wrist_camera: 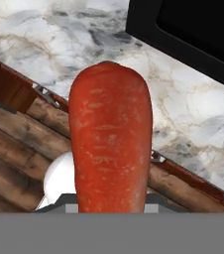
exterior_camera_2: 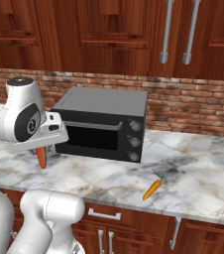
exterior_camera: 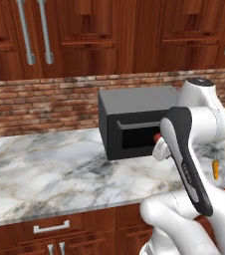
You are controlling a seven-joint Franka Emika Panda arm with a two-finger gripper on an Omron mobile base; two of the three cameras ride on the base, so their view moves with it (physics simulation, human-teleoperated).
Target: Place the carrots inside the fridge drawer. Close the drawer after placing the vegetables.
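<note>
Carrot gripped above the counter edge

The gripper (exterior_camera_2: 41,150) is clenched on an orange-red carrot (exterior_camera_2: 41,157) hanging point-down from it, in front of the black microwave (exterior_camera_2: 104,121). A second carrot (exterior_camera_2: 152,188) lies on the marble counter (exterior_camera_2: 193,171), well off to its right.

A carrot (exterior_camera_2: 152,189) lay on the counter (exterior_camera_2: 203,168) before the microwave (exterior_camera_2: 102,122), another carrot (exterior_camera_2: 41,157) hung at its left corner.

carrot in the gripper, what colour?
Orange-red, with faint paler flecks on the carrot; hand view shows it best.
</note>
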